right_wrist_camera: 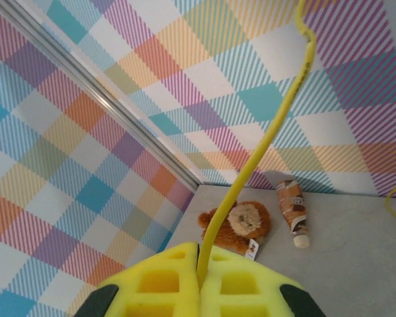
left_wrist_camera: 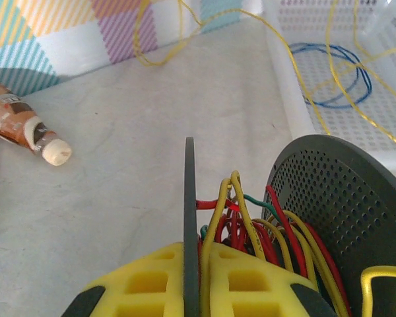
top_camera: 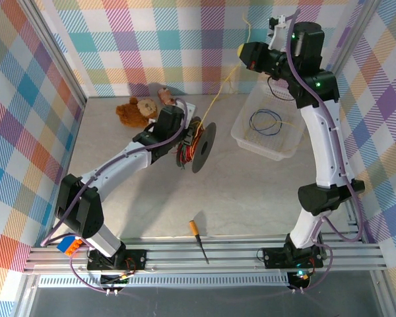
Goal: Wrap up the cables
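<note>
Midway between the worktop's (top_camera: 251,198) side edges the left claw (left_wrist_camera: 189,264) is clamped on a spool's (left_wrist_camera: 343,198) flange, while the right claw (right_wrist_camera: 198,281), raised by the far edge, pinches the yellow cable (right_wrist_camera: 264,139) running from it.

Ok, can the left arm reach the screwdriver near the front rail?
Probably not yet: its jaws are shut on the spool flange. The table toward the screwdriver looks free once it lets go.

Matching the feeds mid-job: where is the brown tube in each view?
Top external: brown tube by the far wall, right of the teddy bear.
Left wrist: at the left edge.
Right wrist: lower right, right of the teddy bear.
Shared landmark: plaid wall.
</note>
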`<state>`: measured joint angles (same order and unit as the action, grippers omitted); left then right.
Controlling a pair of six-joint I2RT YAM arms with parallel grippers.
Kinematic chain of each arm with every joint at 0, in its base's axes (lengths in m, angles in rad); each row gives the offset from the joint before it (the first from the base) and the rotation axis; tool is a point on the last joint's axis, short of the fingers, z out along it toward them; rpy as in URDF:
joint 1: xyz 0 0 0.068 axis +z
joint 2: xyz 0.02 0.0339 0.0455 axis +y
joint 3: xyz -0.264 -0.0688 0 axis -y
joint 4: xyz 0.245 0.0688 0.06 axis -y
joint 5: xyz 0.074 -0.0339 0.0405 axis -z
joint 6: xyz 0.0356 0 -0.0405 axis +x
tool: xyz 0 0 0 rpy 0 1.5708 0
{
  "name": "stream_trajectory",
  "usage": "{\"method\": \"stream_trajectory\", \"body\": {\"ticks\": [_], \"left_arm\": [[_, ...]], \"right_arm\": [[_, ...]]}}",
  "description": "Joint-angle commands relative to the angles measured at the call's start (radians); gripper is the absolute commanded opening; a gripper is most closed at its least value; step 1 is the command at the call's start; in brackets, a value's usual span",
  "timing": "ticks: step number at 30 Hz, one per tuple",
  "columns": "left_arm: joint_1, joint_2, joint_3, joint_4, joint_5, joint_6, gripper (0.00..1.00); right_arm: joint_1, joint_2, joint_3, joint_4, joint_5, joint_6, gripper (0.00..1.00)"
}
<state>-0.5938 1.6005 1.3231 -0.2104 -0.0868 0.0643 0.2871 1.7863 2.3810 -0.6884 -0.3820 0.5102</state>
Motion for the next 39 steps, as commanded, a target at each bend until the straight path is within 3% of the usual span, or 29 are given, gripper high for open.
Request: {"method": "stream_trajectory", "body": {"ticks": [1, 9, 18, 25, 33, 39], "left_arm": [[-0.02, -0.03, 0.028, 0.01, -0.011, 0.054, 0.0], [-0.065, -0.074, -0.012, 0.02, 0.004, 0.075, 0.0], [-0.064, -0.241, -0.058, -0.058, 0.185, 0.043, 0.0], [0.005, -0.346, -0.057, -0.098, 0.374, -0.041, 0.0], [0.214, -0.455, -0.14, 0.16, 0.672, -0.334, 0.0], [0.375, -0.467, -0.229, 0.487, 0.734, -0.708, 0.0]], "right_arm": [[0.007, -0.004, 0.038, 0.092, -0.037, 0.054, 0.0], [-0.018, 0.099, 0.143, -0.035, 0.184, -0.018, 0.0], [-0.133, 0.218, 0.143, -0.191, 0.374, 0.011, 0.0], [-0.18, 0.124, -0.122, -0.128, 0.411, 0.026, 0.0], [-0.272, -0.049, -0.513, 0.07, 0.334, 0.114, 0.0], [-0.287, -0.13, -0.741, 0.219, 0.248, 0.187, 0.0]]}}
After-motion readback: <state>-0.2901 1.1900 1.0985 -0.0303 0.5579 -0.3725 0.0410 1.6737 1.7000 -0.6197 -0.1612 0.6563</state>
